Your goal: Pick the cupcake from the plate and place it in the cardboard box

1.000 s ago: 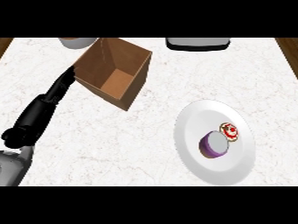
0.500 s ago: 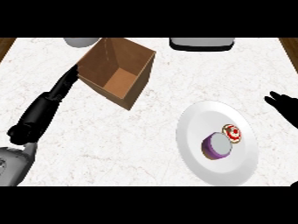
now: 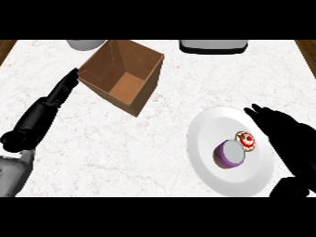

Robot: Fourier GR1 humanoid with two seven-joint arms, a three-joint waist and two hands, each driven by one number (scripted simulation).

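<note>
Cupcake lay tipped on the white plate near the counter's right edge, purple wrapper toward the near edge and red-and-white top toward the right hand. That hand hung over the plate's right rim, fingers straight and together, holding nothing. Toward the far-left corner stood the box, open-topped. The left hand lay just beside its left wall, fingers straight.
</note>
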